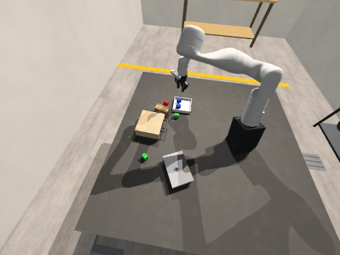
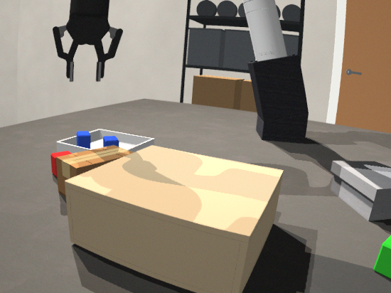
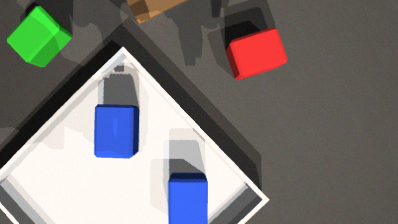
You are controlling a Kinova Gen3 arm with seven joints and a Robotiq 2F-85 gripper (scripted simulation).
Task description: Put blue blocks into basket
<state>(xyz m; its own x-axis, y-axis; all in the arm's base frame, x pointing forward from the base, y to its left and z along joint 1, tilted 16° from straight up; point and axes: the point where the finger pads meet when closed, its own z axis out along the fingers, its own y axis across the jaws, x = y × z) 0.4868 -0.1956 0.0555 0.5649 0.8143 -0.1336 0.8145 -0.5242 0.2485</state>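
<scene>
My gripper is open and empty, high above the basket's side of the table. The white basket holds two blue blocks: one blue block and another blue block. Both lie inside the rim. The light wooden cabinet has grey bars at its right side in the top view; I cannot tell whether its drawer is fully shut. The metal box carries its lid; whether it is all the way down is unclear. Their insides are hidden.
A brown box stands between cabinet and basket, near a red block. One green block lies beside the basket; another green block lies between cabinet and metal box.
</scene>
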